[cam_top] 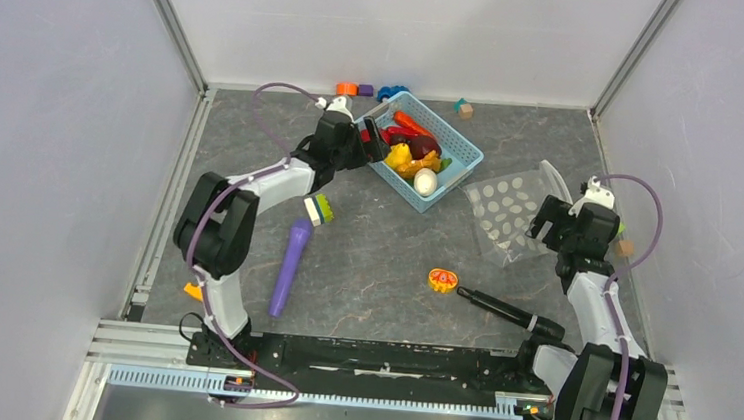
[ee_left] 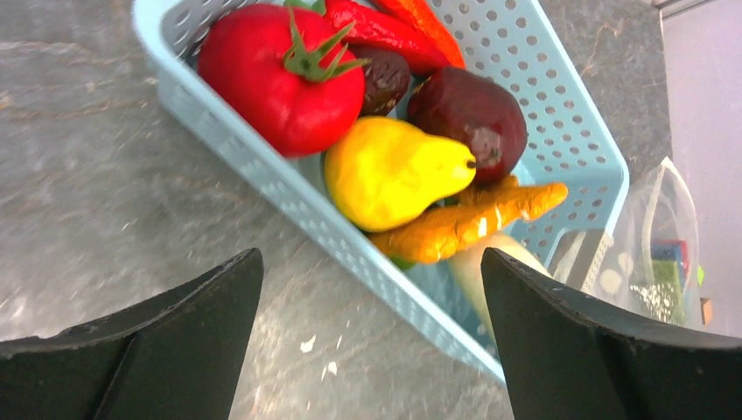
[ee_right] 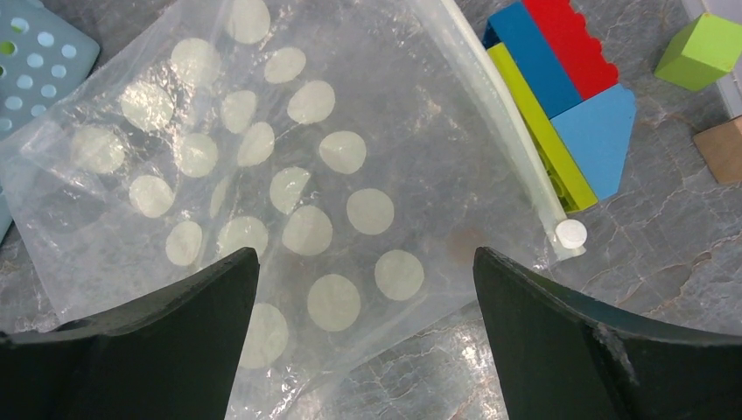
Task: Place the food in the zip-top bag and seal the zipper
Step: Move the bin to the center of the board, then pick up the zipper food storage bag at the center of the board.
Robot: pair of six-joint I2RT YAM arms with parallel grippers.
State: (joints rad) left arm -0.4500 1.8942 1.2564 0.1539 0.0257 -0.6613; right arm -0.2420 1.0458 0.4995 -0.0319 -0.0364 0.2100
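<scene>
The food lies in a light-blue basket [cam_top: 457,157]: red tomato [ee_left: 280,79], chili [ee_left: 385,31], maroon ball [ee_left: 468,114], yellow pear [ee_left: 389,171], carrot [ee_left: 472,219], white egg [cam_top: 425,181]. My left gripper [cam_top: 375,142] hovers open at the basket's near-left rim [ee_left: 262,166], nothing between its fingers. The dotted zip-top bag [cam_top: 508,211] lies flat to the basket's right. My right gripper [ee_right: 366,254] is open just above the bag's near corner [ee_right: 289,157], holding nothing. The zipper [ee_right: 503,105] runs along the bag's right edge.
A purple stick [cam_top: 290,264] lies by the left arm, an orange toy slice [cam_top: 443,279] at table centre beside a black rod [cam_top: 501,308]. Building blocks [ee_right: 569,96], a green cube [ee_right: 704,48] and a wooden cube [ee_right: 722,149] sit right of the bag. More blocks [cam_top: 357,90] line the back wall.
</scene>
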